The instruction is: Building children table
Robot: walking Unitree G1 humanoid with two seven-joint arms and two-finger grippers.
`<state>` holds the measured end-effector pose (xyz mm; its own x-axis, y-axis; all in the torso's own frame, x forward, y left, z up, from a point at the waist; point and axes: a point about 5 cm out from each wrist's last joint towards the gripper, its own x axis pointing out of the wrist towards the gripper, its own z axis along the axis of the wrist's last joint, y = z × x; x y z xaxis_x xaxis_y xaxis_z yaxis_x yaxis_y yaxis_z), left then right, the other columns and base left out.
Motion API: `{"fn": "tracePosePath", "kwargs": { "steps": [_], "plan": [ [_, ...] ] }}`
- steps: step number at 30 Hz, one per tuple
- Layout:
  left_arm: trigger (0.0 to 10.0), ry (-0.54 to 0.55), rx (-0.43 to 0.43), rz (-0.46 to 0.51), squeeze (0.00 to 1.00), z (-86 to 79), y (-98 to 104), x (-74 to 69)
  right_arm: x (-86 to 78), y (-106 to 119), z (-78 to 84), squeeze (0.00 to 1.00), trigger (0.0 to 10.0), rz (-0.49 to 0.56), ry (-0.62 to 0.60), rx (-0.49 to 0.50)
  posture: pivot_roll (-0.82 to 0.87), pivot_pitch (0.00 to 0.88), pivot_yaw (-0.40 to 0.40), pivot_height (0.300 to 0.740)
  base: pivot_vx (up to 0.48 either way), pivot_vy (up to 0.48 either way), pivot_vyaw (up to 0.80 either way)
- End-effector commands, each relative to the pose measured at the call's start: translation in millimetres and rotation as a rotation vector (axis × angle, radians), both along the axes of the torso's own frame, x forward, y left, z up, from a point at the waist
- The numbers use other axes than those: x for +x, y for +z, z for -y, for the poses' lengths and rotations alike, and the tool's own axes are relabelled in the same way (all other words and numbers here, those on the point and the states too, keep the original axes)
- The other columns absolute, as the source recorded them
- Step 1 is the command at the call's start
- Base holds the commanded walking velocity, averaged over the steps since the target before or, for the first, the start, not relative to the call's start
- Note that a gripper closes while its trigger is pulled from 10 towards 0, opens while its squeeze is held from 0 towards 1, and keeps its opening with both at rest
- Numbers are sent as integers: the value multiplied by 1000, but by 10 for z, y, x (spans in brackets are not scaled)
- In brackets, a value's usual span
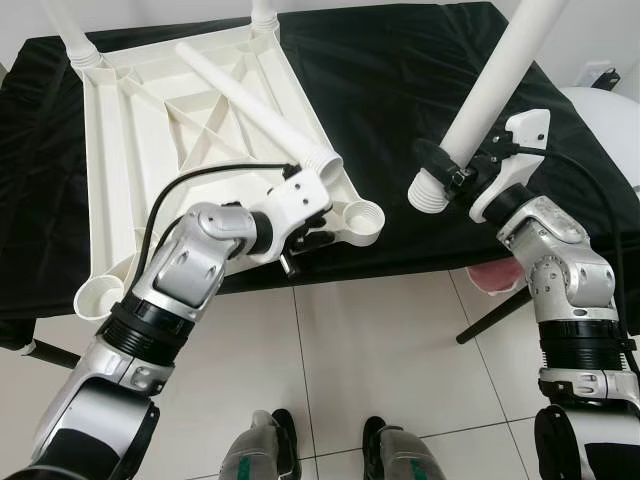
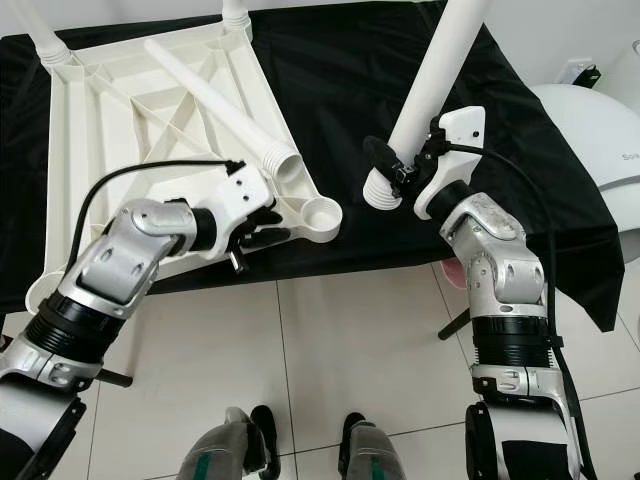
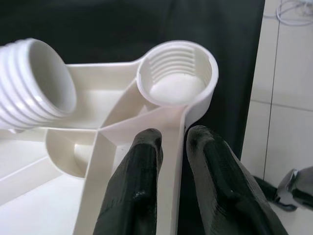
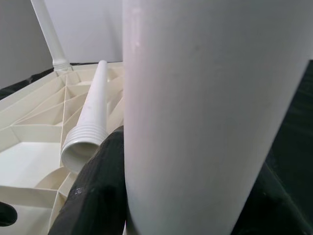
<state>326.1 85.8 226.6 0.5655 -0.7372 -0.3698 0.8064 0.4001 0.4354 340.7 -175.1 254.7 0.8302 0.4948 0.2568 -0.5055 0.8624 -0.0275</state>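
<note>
Nearest: tiled floor and the robot's feet, with free standing room along the bench's near edge.

Left tool open astride the edge wall of the upturned tabletop, just behind the empty near-right corner socket. Socket just inside the near edge of the black-draped bench, threads visible inside, nothing screwed in.

Right tool gripping a white leg close to its threaded end, shaft tilted up and away to the far right, end hanging right of the socket and apart from it.

Step in hand, by the look of things: seating this leg in the corner socket. Best done by swinging the shaft upright first, centring the threaded end over the socket, lowering straight, then turning; a tilted entry risks cross-threading. Steady hold on the edge wall needed against the twist.

Loose leg lying across the ribs, its threaded end just beside the left tool; worth avoiding on approach.

Farther: two legs already standing in the far corners. Open black cloth to the right leaves swing room; a white rounded object sits off the far right.
</note>
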Motion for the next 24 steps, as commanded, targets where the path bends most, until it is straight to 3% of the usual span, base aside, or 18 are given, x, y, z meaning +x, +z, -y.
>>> {"fn": "tracePosePath", "kwargs": {
  "steps": [1,6,15,16,18,20,21,24],
  "plan": [
    [10000,6,-21,3,0,23,27,-15,-10,39,-29,0,10000,36,6,-7,-139,193,22,740,0,0,0],
    [10000,-5,-27,-1,0,75,14,-25,-20,34,-48,0,10000,52,33,-10,-135,185,21,740,0,0,0],
    [10000,32,-19,-38,0,160,-184,6,-24,39,-84,0,10000,66,70,22,-136,175,22,740,0,0,0],
    [10000,56,-33,-45,988,177,-212,20,-20,43,-88,0,10000,70,71,26,-139,172,22,740,0,0,0],
    [10000,73,-42,-48,1000,188,-225,32,-16,48,-90,0,10000,73,70,30,-138,173,22,740,0,0,0],
    [10000,95,-27,-30,988,190,-234,59,-4,53,-90,0,10000,76,71,34,-134,174,19,740,0,0,0],
    [10000,99,-11,-18,0,184,-243,69,1,55,-90,0,10000,78,72,35,-134,174,19,740,0,0,0],
    [10000,107,2,-5,0,177,-255,83,8,58,-91,0,10000,80,75,36,-134,175,21,740,0,0,0]
  ]
}}
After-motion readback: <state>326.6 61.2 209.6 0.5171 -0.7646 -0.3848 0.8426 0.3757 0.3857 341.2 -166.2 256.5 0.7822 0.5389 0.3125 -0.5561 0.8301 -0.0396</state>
